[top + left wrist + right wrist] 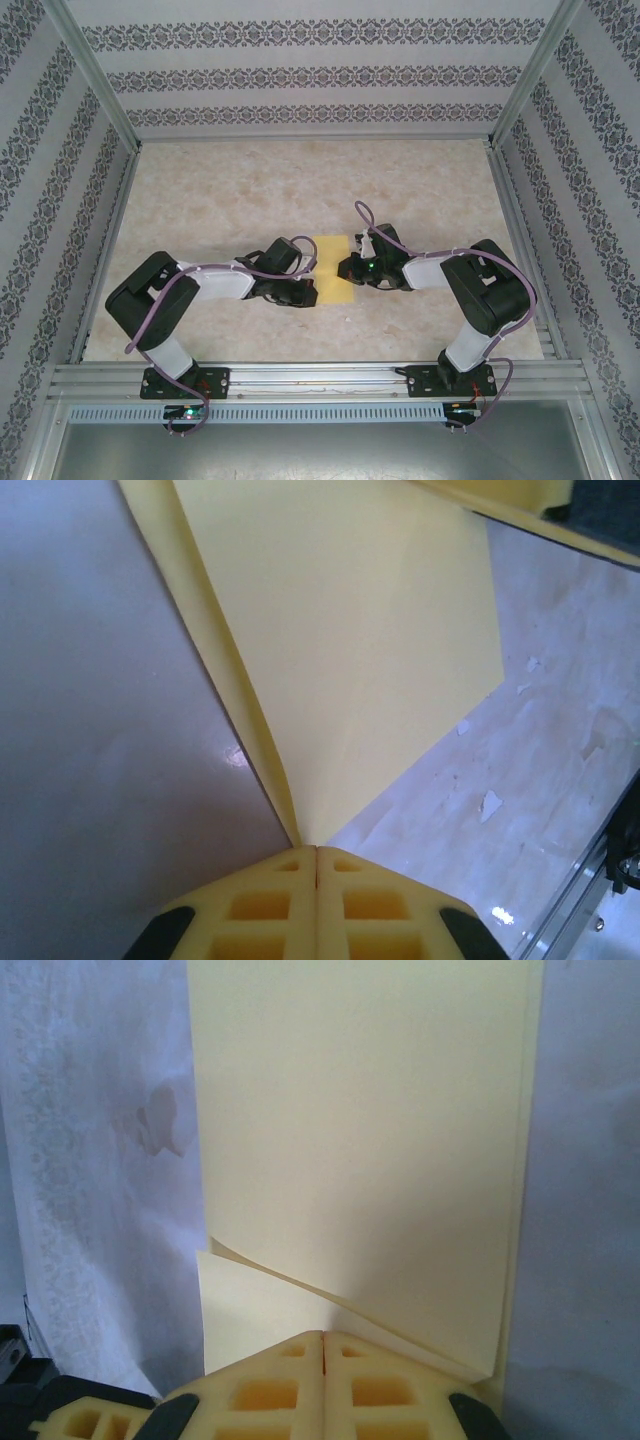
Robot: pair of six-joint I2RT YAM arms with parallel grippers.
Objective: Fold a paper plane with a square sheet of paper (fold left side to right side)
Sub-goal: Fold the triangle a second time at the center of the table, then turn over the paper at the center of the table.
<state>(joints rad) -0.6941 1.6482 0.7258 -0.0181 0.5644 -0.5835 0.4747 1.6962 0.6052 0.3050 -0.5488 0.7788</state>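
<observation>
Marbled tabletop (220, 200), patterned walls (300, 75), plain yellow paper (333, 275)

A pale marbled table (250, 190) sits enclosed by striped damask-patterned walls (310, 75) and aluminium rails (320, 380).

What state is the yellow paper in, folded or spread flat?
Folded. The paper shows two layers meeting at the left gripper; the right wrist view shows one layer lying over another.

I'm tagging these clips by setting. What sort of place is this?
Likely a robot test booth, not a home: aluminium rail carrying two bolted arm bases, wallpapered panels boxing in a marble-look table.
</observation>
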